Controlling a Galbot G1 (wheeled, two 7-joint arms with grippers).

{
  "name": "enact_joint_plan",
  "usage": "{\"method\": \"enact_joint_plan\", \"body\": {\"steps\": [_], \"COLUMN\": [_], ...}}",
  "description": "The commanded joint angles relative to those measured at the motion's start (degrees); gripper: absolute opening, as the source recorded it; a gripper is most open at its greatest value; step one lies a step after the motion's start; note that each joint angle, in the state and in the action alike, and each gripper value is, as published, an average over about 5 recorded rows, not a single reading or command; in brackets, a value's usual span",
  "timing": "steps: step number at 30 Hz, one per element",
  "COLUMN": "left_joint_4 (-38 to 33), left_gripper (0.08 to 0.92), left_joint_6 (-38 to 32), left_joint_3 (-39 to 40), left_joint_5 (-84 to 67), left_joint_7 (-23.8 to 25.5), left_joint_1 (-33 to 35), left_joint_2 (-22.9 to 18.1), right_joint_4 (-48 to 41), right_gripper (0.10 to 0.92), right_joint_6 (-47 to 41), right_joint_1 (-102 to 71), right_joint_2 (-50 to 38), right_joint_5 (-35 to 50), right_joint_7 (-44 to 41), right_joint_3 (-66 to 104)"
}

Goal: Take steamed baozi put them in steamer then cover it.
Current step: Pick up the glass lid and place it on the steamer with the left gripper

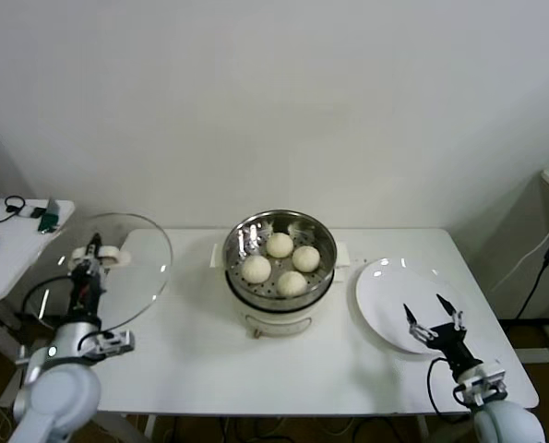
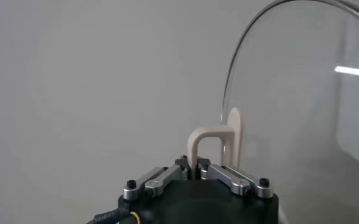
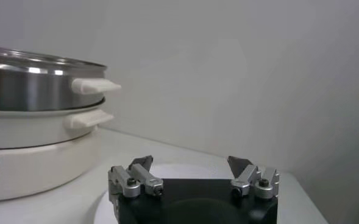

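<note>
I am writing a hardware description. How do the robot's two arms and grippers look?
Both arms have rounded pale grey-white shells. The left gripper and the right gripper have black bodies, silver metal linkages with dark screws, and black pointed fingertips. A black cable runs along each wrist; a yellow wire shows at the left one.

Even, soft overhead light fills the head view, leaving only faint shadows under the steamer (image 1: 280,261) at centre. Glare streaks the cover (image 2: 301,103) (a bright bar at the upper right of the left wrist view) and the steamer's rim. Both wrist views show blank, hazy walls.
</note>
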Motion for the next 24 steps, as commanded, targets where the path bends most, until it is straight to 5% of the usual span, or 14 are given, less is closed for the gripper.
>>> {"method": "enact_joint_plan", "body": {"steps": [1, 11, 24], "left_joint_4": [-8.83, -0.25, 13.15], "left_gripper": [0.151, 0.151, 0.151], "left_joint_6": [16.95, 18.47, 18.47], "left_joint_3": [15.87, 35.34, 39.70], "left_joint_5": [-7.81, 6.52, 12.24], "left_joint_7": [5.04, 13.42, 16.21], "left_joint_1": [-10.48, -23.96, -32.16], "left_joint_2": [11.92, -5.18, -19.85], "right_joint_4": [-2.19, -3.71, -3.98], "right_gripper": [0.823, 0.823, 0.823], "right_joint_6": [0.01, -0.13, -0.01], "right_joint_1": [3.72, 5.78, 5.49], "right_joint_2": [0.30, 0.79, 1.22], "right_joint_5": [-2.01, -3.03, -4.00], "right_joint_7": [0.60, 1.51, 1.73], "right_joint_3": [-3.53, -4.42, -3.84]}}
